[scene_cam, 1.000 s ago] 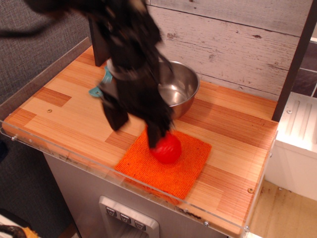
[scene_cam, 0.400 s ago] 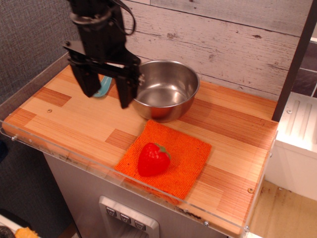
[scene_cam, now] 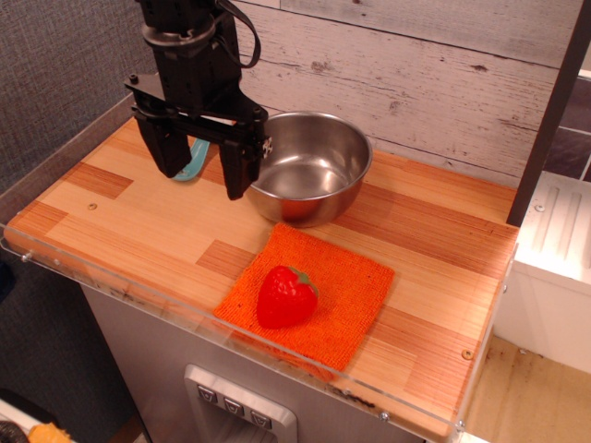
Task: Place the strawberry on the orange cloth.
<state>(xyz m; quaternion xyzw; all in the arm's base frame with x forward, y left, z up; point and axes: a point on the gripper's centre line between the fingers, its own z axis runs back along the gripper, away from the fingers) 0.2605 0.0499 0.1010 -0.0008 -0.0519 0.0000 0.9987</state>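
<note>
The red strawberry (scene_cam: 285, 295) with a small green top lies on the orange cloth (scene_cam: 349, 288), near the cloth's front left part. The cloth lies flat on the wooden counter in front of the steel bowl (scene_cam: 310, 166). My black gripper (scene_cam: 202, 175) hangs open and empty above the counter, to the left of the bowl and well back and left of the strawberry. Its two fingers (scene_cam: 236, 175) point down and stand wide apart.
A teal object (scene_cam: 193, 161) lies behind the gripper, mostly hidden. A clear acrylic rim (scene_cam: 231, 332) runs along the counter's front and right edges. A plank wall stands behind; a dark post (scene_cam: 554, 101) rises at the right.
The gripper let go of the strawberry on the cloth, rose and moved back left. Since 0.4 s ago it has shifted only slightly; the strawberry lies still.
</note>
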